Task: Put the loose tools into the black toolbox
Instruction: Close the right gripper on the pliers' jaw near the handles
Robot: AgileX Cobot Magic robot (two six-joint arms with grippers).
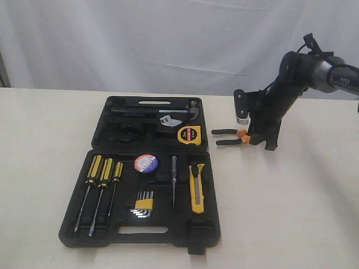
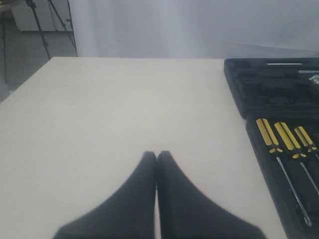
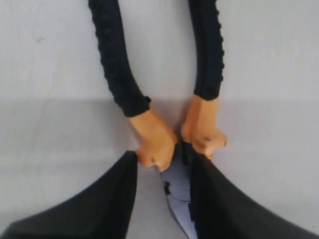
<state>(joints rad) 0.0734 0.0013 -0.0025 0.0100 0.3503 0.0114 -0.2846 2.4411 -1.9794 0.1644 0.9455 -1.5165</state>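
Grasping the pliers (image 1: 230, 136) is the step you have in hand, as I read it. Your right tool (image 3: 164, 164) is down at the table (image 1: 291, 213) with its two fingers (image 3: 107, 199) set either side of the pliers' metal head, right by the orange shoulders of the handles. One finger lies against the head and the other sits close to the orange part, but you cannot tell from these views whether the pinch is firm yet. The black handles run straight out away from the tool, splayed apart, toward the toolbox (image 1: 112, 224), which lies open and flat just beyond the handle ends.

Your left tool (image 2: 157, 155) is closed on nothing, fingertips together over bare table, with the toolbox off to one side of it.

The tape measure (image 1: 189, 134), utility knife (image 1: 197, 188) and tape roll (image 1: 146, 163) already sit inside the toolbox, so the pliers look like the last item out.

Next you need a sure clamp on the head before you lift. Holding at that end leaves the long handles hanging out in front, so they may droop or swing. Raise them clear of the toolbox wall, carry them across, and line them up with a free recess; which recess suits them I cannot make out
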